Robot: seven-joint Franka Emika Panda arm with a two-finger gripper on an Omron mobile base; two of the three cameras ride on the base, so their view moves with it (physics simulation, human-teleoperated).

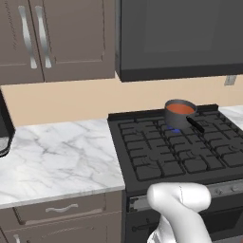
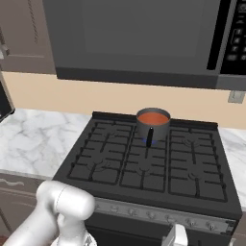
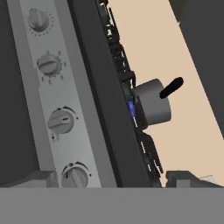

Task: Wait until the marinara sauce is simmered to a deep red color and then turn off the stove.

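Right base view, smooth orange-red marinara sauce [image 2: 153, 116], round grey saucepan [image 2: 153, 128]

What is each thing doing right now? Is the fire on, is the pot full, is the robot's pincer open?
Small dark grey saucepan: upright on a back burner, handle pointing forward.
Orange-red marinara sauce: fills the saucepan near its rim.
Wide black gas stove: lit, a blue flame under the saucepan.
Silvery round knobs: untouched.
Grey cabinet doors: shut.
Pincer: open, holding nothing, near the knobs.
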